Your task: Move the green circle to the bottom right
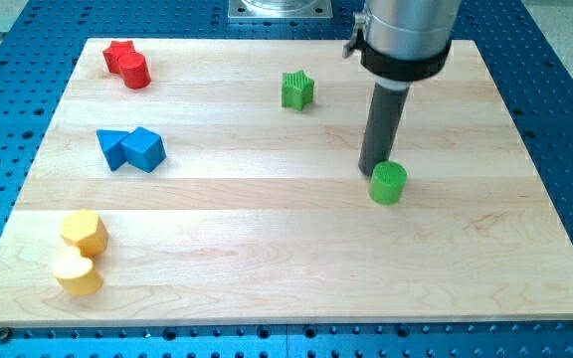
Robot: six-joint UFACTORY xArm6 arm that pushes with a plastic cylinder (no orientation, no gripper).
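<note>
The green circle (388,183), a short green cylinder, stands right of the board's middle. My tip (374,175) rests on the board just at the circle's upper left edge, touching or nearly touching it. The dark rod rises from there to the grey arm at the view's top. The bottom right part of the wooden board (525,278) lies below and to the right of the circle.
A green star (296,89) sits near the top centre. Two red blocks (127,64) lie at the top left. Two blue blocks (132,149) lie at the left. Two yellow blocks (80,253) lie at the bottom left.
</note>
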